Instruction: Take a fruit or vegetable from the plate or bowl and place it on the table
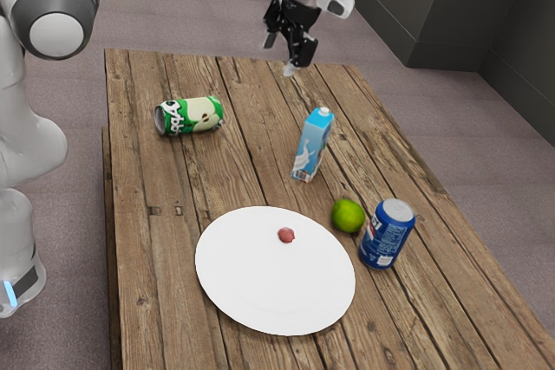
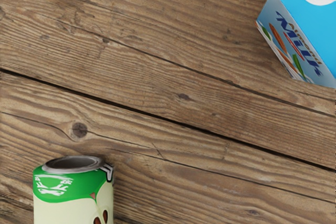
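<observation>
Table [image 1: 165,301]: wooden planks, and here in the exterior view we have 1 plate, 2 cans, 1 carton and 2 round fruits on it.
Plate [image 1: 269,292]: white, nearest the camera, and carrying just 1 thing.
Blue can [image 1: 387,235]: upright, off the plate towards the exterior view's right, silver top showing.
Red fruit [image 1: 286,235]: here's our pick, on the plate, sitting towards its far rim (a tiny thing on all that white!).
Lime [image 1: 348,215]: on the table, just beside the plate's rim, with the blue can close by.
Milk carton [image 1: 312,144]: upright beyond the lime, blue with a white cap; the wrist view catches its almond print.
Green can [image 1: 189,116]: lying on its side, well apart from the carton, its grey end facing the exterior view's left.
Gripper [image 1: 279,55]: farthest of all, up in the air beyond the carton, its 2 fingers spread wide with nothing between them (a fair way from that red fruit, folks).
</observation>
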